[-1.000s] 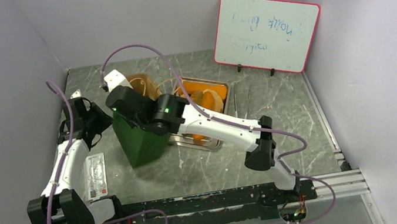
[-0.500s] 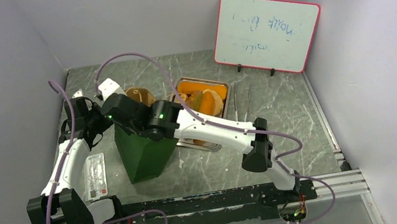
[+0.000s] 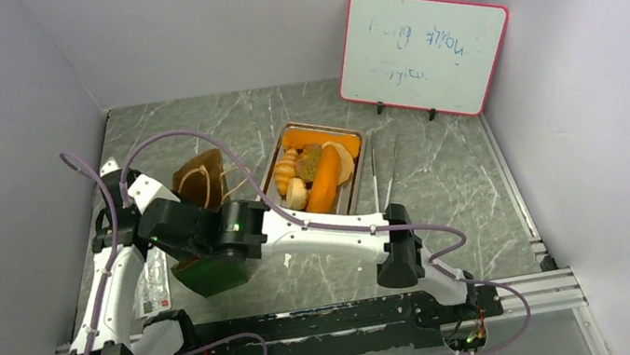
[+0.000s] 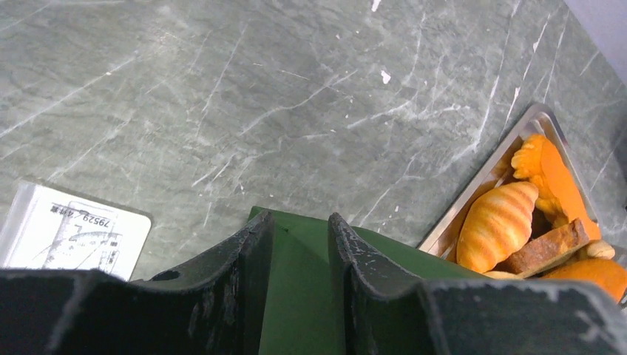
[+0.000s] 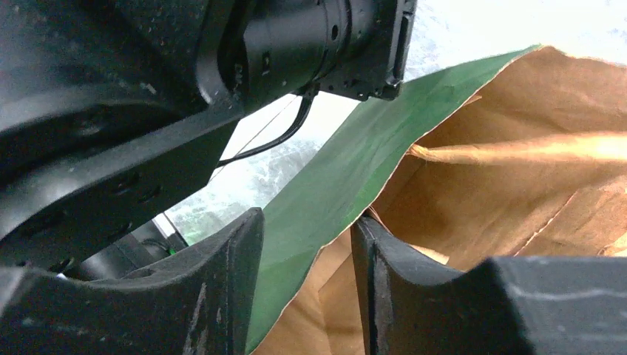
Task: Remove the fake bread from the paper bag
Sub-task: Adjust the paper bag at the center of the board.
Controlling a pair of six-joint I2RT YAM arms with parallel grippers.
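Observation:
The dark green paper bag (image 3: 213,274) stands at the left, its brown mouth (image 3: 201,177) open upward. My right gripper (image 5: 307,222) is open and straddles the bag's rim (image 5: 347,170), green outside on one side and brown inside on the other. No bread shows inside it. My left gripper (image 4: 299,222) has its jaws slightly apart over a green fold of the bag (image 4: 303,296). Several pieces of fake bread (image 3: 316,177), one a striped croissant (image 4: 497,222), lie in the metal tray (image 3: 359,147).
A flat labelled packet (image 3: 152,277) lies on the table just left of the bag. Thin metal tongs (image 3: 385,167) lie to the right of the tray. A red-framed whiteboard (image 3: 422,50) leans on the back wall. Grey walls close in left and right.
The bag has shifted toward the front left. Both arms moved left and nearer with it. The right jaws opened off the rim and the left jaws widened a little.

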